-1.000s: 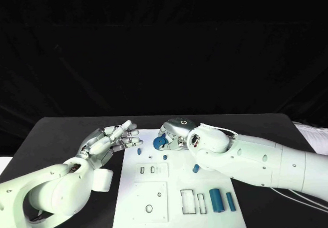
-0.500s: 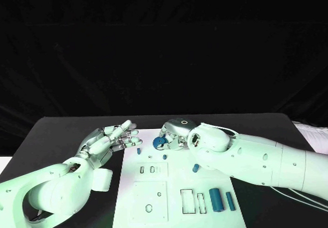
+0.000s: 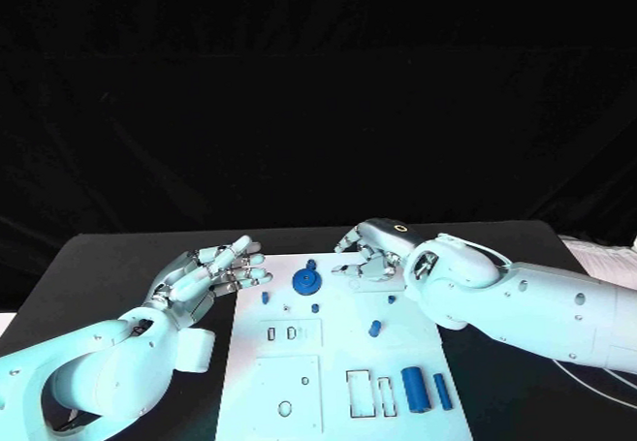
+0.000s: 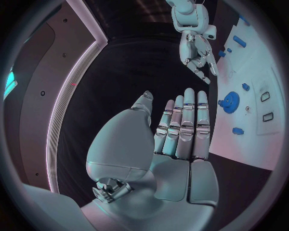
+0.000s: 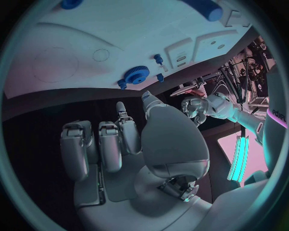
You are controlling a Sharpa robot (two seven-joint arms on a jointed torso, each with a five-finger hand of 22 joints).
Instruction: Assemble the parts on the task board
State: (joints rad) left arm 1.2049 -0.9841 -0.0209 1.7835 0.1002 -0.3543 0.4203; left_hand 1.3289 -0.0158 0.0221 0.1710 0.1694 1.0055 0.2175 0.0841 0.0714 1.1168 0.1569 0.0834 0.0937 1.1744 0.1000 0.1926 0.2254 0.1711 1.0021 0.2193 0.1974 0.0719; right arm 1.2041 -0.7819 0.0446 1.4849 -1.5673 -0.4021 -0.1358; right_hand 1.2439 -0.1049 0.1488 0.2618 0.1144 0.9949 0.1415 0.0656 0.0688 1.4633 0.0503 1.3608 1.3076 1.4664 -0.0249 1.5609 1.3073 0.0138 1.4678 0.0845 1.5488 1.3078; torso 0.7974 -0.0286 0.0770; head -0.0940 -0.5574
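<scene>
Head view shows the blue gear (image 3: 305, 278) sitting on the task board (image 3: 338, 375). Left hand (image 3: 209, 274) holds nothing, fingers apart. Right hand (image 3: 372, 256) holds nothing, fingers curled.

My task board (image 3: 331, 375) is white, lying on a black table (image 3: 111, 267). The gear (image 3: 305, 277) and the other parts on it are blue (the two cylinders (image 3: 416, 389) near the board's edge look perhaps a darker blue). My left hand (image 3: 209, 275) and right hand (image 3: 372, 255) are silver, on white arms.
</scene>
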